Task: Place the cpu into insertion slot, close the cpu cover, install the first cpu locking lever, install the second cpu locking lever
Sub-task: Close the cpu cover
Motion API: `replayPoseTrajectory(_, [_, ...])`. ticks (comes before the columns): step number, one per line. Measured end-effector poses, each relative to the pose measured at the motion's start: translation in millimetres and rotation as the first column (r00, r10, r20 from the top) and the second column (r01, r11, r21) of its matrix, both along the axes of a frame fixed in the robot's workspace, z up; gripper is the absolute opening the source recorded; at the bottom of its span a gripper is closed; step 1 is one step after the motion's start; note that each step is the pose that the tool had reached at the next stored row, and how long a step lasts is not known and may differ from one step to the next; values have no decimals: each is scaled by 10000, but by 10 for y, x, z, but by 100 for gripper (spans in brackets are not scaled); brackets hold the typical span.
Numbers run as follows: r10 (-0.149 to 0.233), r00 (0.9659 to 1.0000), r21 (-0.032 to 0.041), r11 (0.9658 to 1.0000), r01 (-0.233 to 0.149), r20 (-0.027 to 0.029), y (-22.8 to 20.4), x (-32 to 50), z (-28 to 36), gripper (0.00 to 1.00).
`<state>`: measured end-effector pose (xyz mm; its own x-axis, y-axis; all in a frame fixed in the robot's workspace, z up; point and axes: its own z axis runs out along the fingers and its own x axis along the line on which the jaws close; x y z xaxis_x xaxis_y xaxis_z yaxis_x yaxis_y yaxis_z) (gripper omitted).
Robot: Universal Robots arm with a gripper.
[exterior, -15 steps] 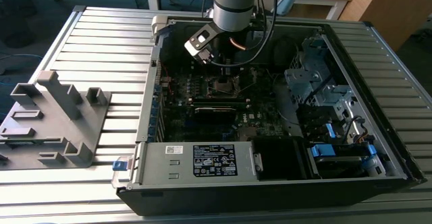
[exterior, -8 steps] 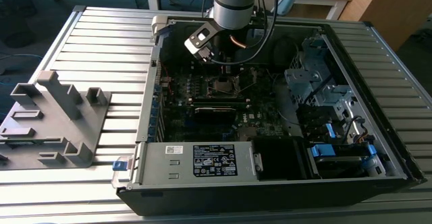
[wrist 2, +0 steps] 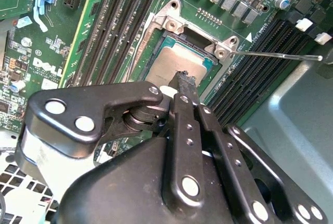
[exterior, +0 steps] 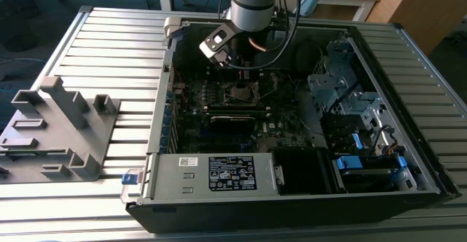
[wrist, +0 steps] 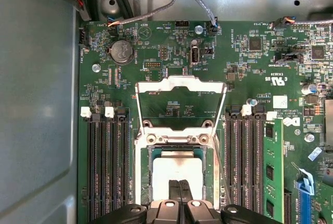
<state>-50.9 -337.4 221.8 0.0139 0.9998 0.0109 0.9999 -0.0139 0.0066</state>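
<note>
Hovering gripper (wrist: 179, 185), pinched shut and empty, right over the cpu (wrist: 165, 172)
It lies in the insertion slot (wrist: 207, 168) under the tips; cpu cover (wrist: 179, 83) stands open just beyond.

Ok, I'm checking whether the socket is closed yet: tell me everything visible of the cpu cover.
In the first wrist view the cpu cover is a thin, silvery metal frame with a square window; green board shows through it. It is swung open, hinged at the edge of the insertion slot, leaving the cpu there uncovered.
</note>
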Motion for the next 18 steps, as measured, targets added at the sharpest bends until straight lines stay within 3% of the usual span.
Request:
replayPoseTrajectory(4, [0,10000,4,10000,0,3,1,0,49,11])
replayPoseTrajectory(14, [0,10000,30,10000,0,2,1,0,273,11])
replayPoseTrajectory(18, [0,10000,34,10000,0,2,1,0,326,11])
